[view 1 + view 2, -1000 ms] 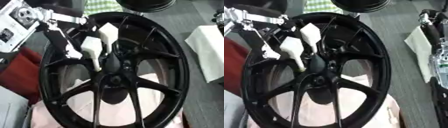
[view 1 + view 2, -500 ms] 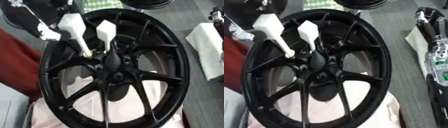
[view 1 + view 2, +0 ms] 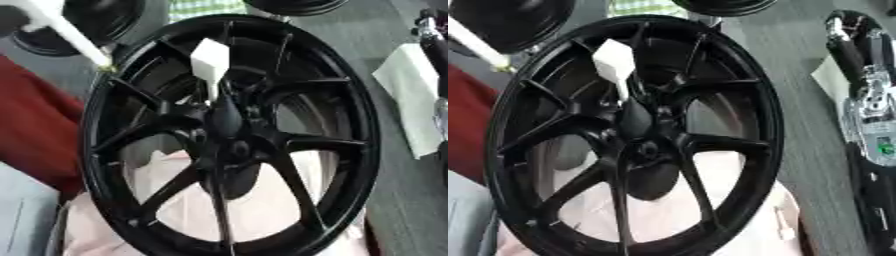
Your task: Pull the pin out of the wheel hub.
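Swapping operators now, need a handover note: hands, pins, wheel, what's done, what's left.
Left hand: partly in view at the top-left corner, holding the pulled pin.
Right hand: state unclear; only a black-and-silver arm shows at the right edge.
Black spoked wheel rests tilted on a pale pink cloth.
Done: one white long-stemmed pin is out of the hub, at upper left, its tip beside the rim.
Left: a white block-headed pin stands with its stem at the hub; probably pull it next.

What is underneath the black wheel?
A pale pink cloth shows through the wheel spokes' lower gaps. What supports the cloth is covered.
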